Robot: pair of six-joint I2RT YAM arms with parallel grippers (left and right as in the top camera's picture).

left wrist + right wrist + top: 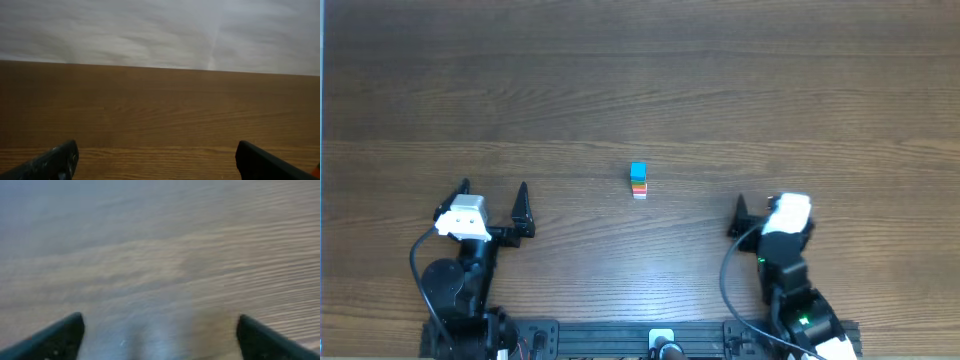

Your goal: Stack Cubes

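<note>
Two wide-spread, empty grippers, left tool (493, 192) and right tool (160, 323), flank the upright cube stack (638, 181), which stands about midway between them.

One cube stack (638, 181), two grippers (493, 190) (757, 212)

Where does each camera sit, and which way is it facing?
Top: fixed overhead, looking down on table, cube stack; left arm, right arm at bottom edge.
Left wrist: on left arm, facing across table to a wall; left tool open.
Right wrist: on right arm, angled down at table; right tool open.
Shared: the table.
</note>
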